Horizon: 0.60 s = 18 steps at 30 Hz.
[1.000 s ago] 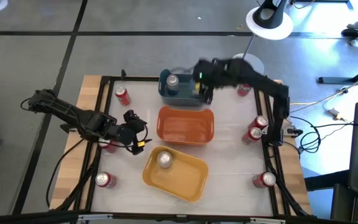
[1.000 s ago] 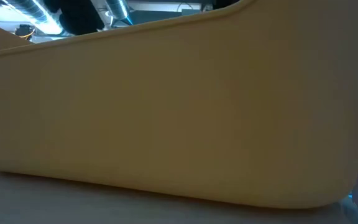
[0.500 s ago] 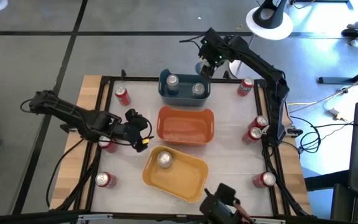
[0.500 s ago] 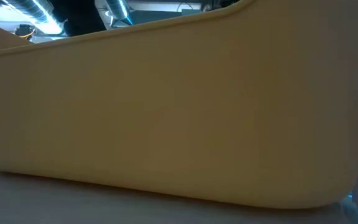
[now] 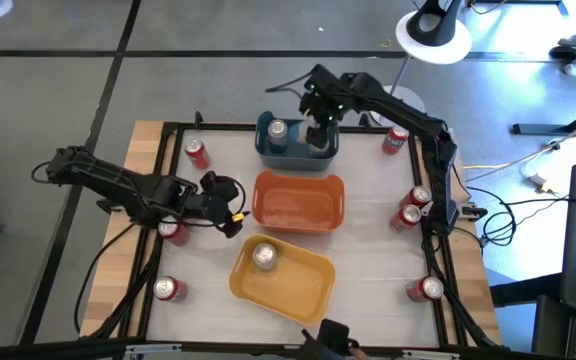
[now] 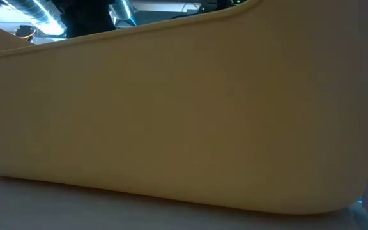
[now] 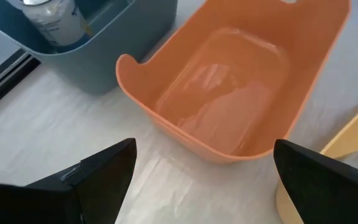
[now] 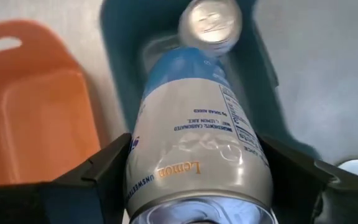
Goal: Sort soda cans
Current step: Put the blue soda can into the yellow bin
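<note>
My right gripper hangs over the right end of the blue bin, shut on a white-and-blue soda can. A second silver-topped can stands in the bin's left end. Another can stands in the yellow bin. Several red cans stand around the table, such as one can and another. My left gripper is open and holds nothing, just left of the orange bin. My right gripper pinches the white-and-blue can by its body, with one finger on each side. The fingers come from above, slanting down, and lie along the can. Its far end points down into the blue bin. I cannot tell whether that end rests on the bin's floor.
The orange bin has nothing in it and sits between the blue bin and the yellow bin. The yellow bin's wall fills the low view. Red cans stand near the right arm's base, and others stand near the front corners.
My right gripper pulled away from the blue bin toward the table's far edge, leaving a can standing in the bin's right end. It then came back over that can. My left gripper barely moved.
</note>
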Tool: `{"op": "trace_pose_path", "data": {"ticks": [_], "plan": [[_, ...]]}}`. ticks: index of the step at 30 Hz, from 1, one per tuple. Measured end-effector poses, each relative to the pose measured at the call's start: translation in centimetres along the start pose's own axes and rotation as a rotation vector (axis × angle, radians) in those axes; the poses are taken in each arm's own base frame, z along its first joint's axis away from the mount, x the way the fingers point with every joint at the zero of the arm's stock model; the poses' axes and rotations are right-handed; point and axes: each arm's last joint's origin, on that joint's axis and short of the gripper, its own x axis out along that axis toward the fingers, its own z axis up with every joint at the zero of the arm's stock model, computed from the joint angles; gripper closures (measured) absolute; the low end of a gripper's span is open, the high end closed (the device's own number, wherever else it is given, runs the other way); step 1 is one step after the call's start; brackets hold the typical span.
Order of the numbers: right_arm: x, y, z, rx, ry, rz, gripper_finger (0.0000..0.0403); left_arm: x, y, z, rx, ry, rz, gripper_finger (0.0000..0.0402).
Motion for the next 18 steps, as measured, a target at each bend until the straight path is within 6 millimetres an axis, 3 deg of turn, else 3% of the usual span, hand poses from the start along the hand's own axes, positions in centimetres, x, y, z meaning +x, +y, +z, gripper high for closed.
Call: {"op": "trace_pose_path", "data": {"ticks": [12, 18], "plan": [[6.0, 0.1, -0.1, 0.027, 0.158, -0.002, 0.0122, 0.0, -0.1, 0.1, -0.003, -0.011, -0.009, 0.0034], [7.7, 0.6, 0.0, 0.038, 0.186, 0.02, 0.0122, 0.3, -0.3, 0.0, 0.01, -0.002, -0.002, 0.0034]]}}
